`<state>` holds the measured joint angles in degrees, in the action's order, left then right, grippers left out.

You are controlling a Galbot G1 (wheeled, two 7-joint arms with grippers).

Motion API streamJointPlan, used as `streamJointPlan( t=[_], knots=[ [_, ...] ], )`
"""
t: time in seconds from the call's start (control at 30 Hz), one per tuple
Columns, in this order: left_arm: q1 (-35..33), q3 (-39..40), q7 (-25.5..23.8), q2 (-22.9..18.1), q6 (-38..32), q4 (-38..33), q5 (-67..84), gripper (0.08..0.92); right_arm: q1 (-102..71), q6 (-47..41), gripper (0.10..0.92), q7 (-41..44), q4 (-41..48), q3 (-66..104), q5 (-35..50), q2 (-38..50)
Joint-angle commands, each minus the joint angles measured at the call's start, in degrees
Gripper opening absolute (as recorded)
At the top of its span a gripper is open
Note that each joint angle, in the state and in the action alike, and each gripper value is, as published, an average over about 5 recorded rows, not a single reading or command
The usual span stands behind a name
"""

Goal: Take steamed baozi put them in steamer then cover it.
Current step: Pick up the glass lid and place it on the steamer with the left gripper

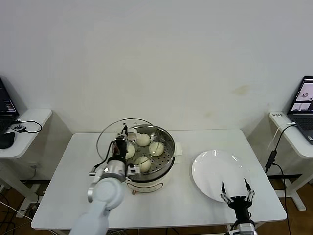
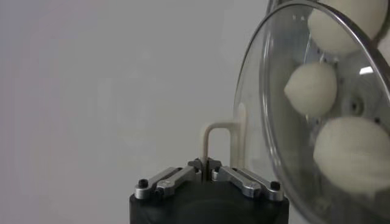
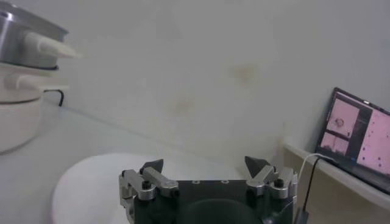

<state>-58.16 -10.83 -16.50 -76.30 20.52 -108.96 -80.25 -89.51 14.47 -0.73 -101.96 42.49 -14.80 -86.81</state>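
Observation:
The steamer (image 1: 169, 155), a shiny steel pot on a white base, stands mid-table with several cream-white steamed baozi (image 1: 156, 148) on its perforated tray. My left gripper (image 1: 122, 142) is shut on the cream bar handle (image 2: 210, 137) of the cover (image 1: 108, 139), a clear glass lid. The lid hangs tilted at the pot's left rim, partly over the pot. Through the lid's glass (image 2: 274, 134) in the left wrist view I see baozi (image 2: 312, 88). My right gripper (image 1: 237, 193) stands open and empty at the front right, over the near edge of a white plate.
An empty white plate (image 1: 215, 169) lies right of the steamer; it also shows below the right gripper (image 3: 205, 164) as the plate (image 3: 91, 182). The steamer's side handle (image 3: 52, 47) is far off. Side desks with laptops (image 1: 304, 105) flank the table.

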Motion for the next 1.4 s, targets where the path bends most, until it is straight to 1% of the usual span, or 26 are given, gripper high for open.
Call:
streamJointPlan(
  t=[0.03,0.27,0.73,1.4],
  knots=[
    [1.15,3.26,-1.35,-8.49,1.16,1.39,-5.93,0.124,0.13,-0.18,0.823,-0.49,0.77,-0.36,-1.64,-0.22],
    [-0.33,3.8,-0.68,-10.1,0.47,2.54,-8.09,0.124,0.0,0.07,0.823,-0.45,1.17,-0.16,-1.58,-0.13],
    [-2.53,3.36,-0.28,-10.88,-0.91,2.68,-9.67,0.124,0.01,0.26,0.823,0.09,1.65,-0.78,-1.88,-0.27],
    [-2.44,1.94,1.02,-11.37,-2.04,4.74,-9.85,0.124,-0.24,0.66,0.823,0.44,2.13,-1.05,-2.19,-0.08]
  ],
)
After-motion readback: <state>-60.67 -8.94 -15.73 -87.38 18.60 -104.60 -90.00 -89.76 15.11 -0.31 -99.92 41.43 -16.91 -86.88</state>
